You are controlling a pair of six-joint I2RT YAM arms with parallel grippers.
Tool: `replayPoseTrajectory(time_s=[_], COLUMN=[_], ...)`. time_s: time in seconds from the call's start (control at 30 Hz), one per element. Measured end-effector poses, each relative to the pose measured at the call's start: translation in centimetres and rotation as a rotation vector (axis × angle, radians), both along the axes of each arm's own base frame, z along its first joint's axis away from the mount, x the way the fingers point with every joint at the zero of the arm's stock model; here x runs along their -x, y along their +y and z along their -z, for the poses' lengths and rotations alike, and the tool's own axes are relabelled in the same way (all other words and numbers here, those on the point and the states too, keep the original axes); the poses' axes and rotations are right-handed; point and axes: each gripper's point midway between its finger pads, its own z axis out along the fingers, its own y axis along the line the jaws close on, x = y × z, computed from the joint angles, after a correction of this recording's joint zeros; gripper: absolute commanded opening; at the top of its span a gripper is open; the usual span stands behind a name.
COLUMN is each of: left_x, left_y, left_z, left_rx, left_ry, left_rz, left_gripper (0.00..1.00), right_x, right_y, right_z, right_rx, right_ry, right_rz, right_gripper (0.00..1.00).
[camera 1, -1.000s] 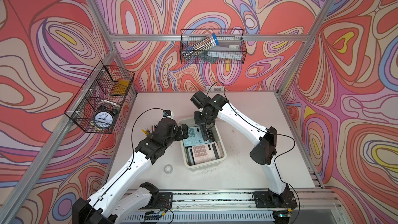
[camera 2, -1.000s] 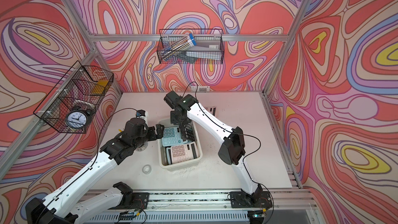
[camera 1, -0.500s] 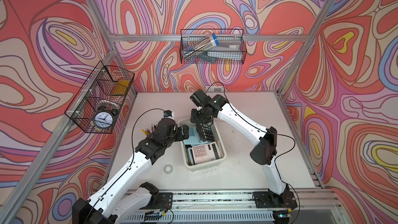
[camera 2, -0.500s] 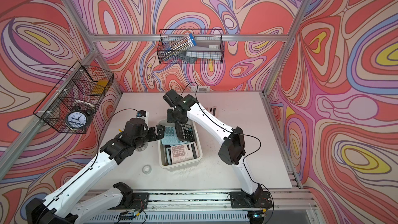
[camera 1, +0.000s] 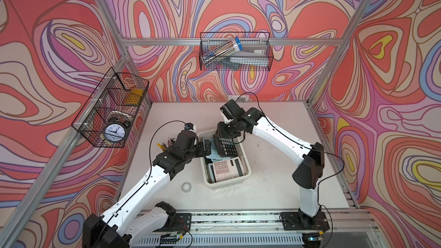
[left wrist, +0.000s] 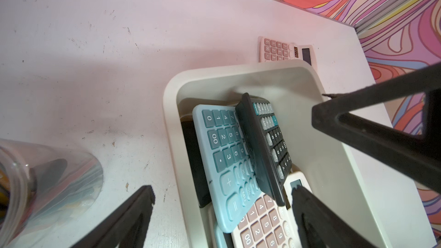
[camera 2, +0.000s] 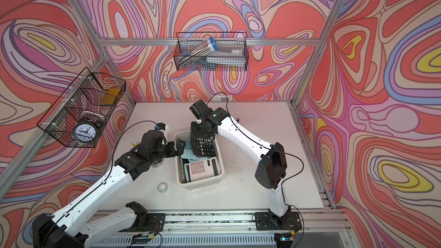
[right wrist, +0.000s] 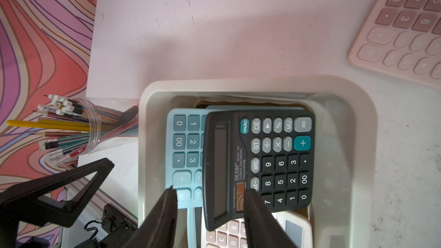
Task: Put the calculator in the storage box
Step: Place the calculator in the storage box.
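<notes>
**Black calculator (camera 1: 225,146) lies tilted inside the box (camera 1: 229,182)**

Black and key-side up, the calculator sits in the far half of the box. It leans at an angle rather than lying flat. One long edge rests on a teal calculator (right wrist: 182,144) beneath it, and its near end overlaps a cream calculator (camera 1: 224,169) that fills the box's near half.

The right hand (right wrist: 210,190) hangs over the far end of the box with its fingers partly apart. One fingertip (right wrist: 170,194) is over the teal calculator, clear of the black one's display edge. The other is over the black calculator's face, and whether it touches I cannot tell. Nothing is clamped between them.

The left hand (left wrist: 222,190) is spread wide at the box's long wall and holds nothing. One of its fingers is outside the box above the surface (camera 1: 274,187), and the other is over the box's inside.

A pink calculator (left wrist: 284,50) lies flat on the surface just beyond the box's far end, outside it. A clear pencil cup (right wrist: 95,125) stands beside the box on the left hand's side. A tape roll (camera 1: 183,187) lies on the surface near the box's near corner on that same side.
</notes>
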Motion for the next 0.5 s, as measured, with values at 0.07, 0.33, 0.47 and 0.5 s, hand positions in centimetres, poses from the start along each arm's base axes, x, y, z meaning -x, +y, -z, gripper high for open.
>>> replayPoseTrajectory(time_s=[0.07,0.33,0.47,0.5], left_x=[-0.1,0.0,0.2,0.3], left_y=[-0.1,0.5,0.7,0.8], left_z=[0.5,1.9,2.8,3.0], left_rx=[-0.007,-0.033,-0.045,-0.047], left_ry=[0.013,0.039,0.058,0.062], left_rz=[0.0,-0.022,-0.029,-0.03], left_gripper=[0.9,0.55,0.45,0.44], right_x=[0.2,0.7,1.1,1.2], right_y=[0.1,2.5,3.7,3.9], right_z=[0.9,2.4,3.5,3.8], right_rx=[-0.001,-0.073,-0.106,-0.108], right_ry=[0.014,0.061,0.101,0.11], right_rz=[-0.019,-0.111,-0.147,-0.153], right_gripper=[0.43,0.36,0.34,0.34])
